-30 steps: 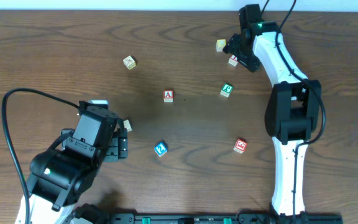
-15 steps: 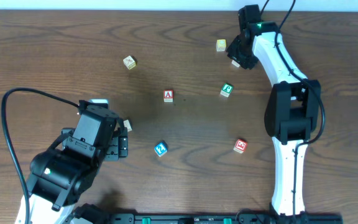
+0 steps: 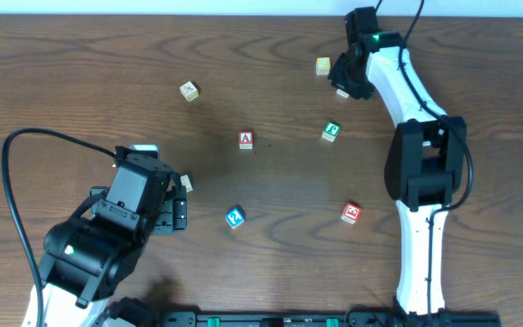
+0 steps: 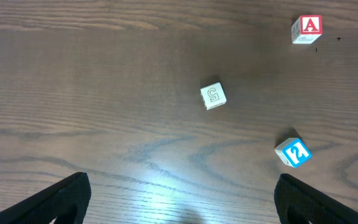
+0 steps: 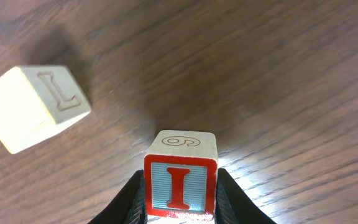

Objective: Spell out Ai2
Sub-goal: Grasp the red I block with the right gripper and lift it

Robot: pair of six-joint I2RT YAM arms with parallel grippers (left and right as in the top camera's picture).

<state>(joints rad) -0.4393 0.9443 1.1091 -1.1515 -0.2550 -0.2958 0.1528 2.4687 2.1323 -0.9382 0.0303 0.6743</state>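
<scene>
now the right gripper (image 5: pixel 181 198) is clamped on the i block (image 5: pixel 180 179); the a block (image 3: pixel 246 140) sits well apart, leftward, toward the counter (image 3: pixel 289 186) middle.

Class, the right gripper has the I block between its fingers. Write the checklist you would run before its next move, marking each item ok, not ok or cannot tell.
1. I block sits in the right gripper, a finger against each side: ok.
2. I block lifted off the table: cannot tell.
3. L block apart from the grip: ok.
4. A block letter up, bare wood beside it for the I: ok.
5. 2 block lined up with the A: not ok, it lies off the row, nearer the left arm.
6. Left gripper open and empty: ok.
</scene>
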